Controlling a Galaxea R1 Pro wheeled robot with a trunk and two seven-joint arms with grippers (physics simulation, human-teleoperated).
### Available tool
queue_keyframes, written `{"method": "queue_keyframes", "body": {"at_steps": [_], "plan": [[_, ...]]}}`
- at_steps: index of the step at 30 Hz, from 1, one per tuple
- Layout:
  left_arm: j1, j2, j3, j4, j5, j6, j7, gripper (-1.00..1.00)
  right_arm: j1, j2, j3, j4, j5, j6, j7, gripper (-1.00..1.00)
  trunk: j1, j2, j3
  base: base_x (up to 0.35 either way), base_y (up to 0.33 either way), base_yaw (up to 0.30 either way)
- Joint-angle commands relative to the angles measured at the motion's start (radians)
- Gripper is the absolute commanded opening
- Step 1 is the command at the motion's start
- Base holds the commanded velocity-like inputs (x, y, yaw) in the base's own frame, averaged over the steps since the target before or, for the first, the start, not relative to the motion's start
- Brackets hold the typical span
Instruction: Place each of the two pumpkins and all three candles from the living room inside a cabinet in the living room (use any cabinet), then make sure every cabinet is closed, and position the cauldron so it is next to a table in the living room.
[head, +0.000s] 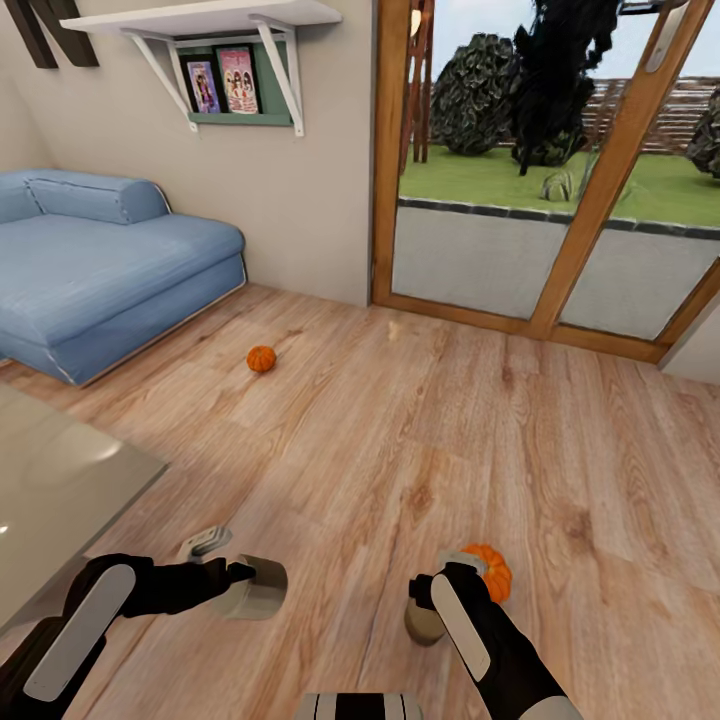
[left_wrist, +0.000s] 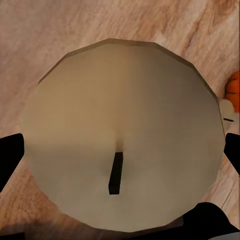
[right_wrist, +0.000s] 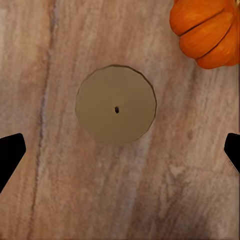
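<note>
Your left claw (head: 243, 573) pinches a stubby beige candle (head: 255, 587), whose flat faceted top and black wick (left_wrist: 116, 173) crowd its wrist camera. Your right claw (right_wrist: 120, 152) hangs spread over a second candle (right_wrist: 116, 109) upright on the wood-grain floor (head: 400, 420); from the head the arm half hides it. A ribbed orange pumpkin (head: 491, 570) sits just beside; another pumpkin (head: 261, 358) lies near the blue sofa (head: 100, 270)

Even, bright daylight comes through the glass door (head: 540, 170), leaving only faint shadows on the floor (head: 400, 430), a pale sheen on the table (head: 60, 470), and soft, slightly blurred renders.
</note>
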Motion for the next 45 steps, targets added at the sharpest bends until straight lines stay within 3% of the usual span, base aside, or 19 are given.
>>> {"method": "queue_keyframes", "body": {"at_steps": [1, 18, 27, 30, 34, 35, 39, 45], "plan": [[-0.001, 0.000, -0.002, -0.001, 0.009, 0.001, 0.011, -1.00, -0.001, 0.000, 0.002, -0.001, -0.010, 0.001, -0.010, 1.00, 0.000, 0.000, -0.001, 0.048, -0.041, 0.000], [-0.001, 0.002, 0.021, -0.001, 0.022, 0.001, 0.011, -1.00, -0.001, -0.002, 0.001, 0.014, -0.009, -0.002, -0.010, 1.00, 0.000, 0.000, -0.001, 0.023, -0.023, 0.000], [-0.001, 0.004, 0.036, -0.004, 0.029, 0.001, 0.010, -1.00, -0.001, -0.002, 0.000, 0.042, -0.009, -0.044, -0.007, 1.00, 0.003, -0.002, -0.028, 0.000, 0.000, 0.000], [-0.001, 0.013, 0.036, -0.006, 0.080, 0.001, 0.010, -1.00, -0.001, -0.002, 0.001, 0.043, -0.009, -0.053, 0.014, 1.00, 0.004, -0.002, -0.036, 0.000, 0.000, 0.000], [-0.001, 0.076, 0.029, -0.007, 0.204, 0.001, 0.010, -1.00, -0.002, -0.002, 0.002, 0.044, -0.008, -0.083, 0.050, 1.00, 0.006, -0.003, -0.051, 0.000, 0.000, 0.000], [-0.001, 0.083, 0.028, -0.007, 0.219, 0.001, 0.010, -1.00, -0.002, -0.002, 0.002, 0.047, -0.008, -0.093, 0.053, 1.00, 0.006, -0.004, -0.055, 0.000, 0.000, 0.000], [-0.001, 0.093, 0.022, -0.007, 0.242, 0.001, 0.011, -1.00, -0.002, -0.002, 0.001, 0.064, -0.007, -0.111, 0.057, 1.00, 0.008, -0.005, -0.070, 0.000, 0.000, 0.000], [-0.001, 0.094, 0.019, -0.007, 0.246, 0.001, 0.011, -1.00, -0.002, -0.002, 0.002, 0.068, -0.007, -0.115, 0.057, 1.00, 0.011, -0.006, -0.094, 0.000, 0.000, 0.000]]}}
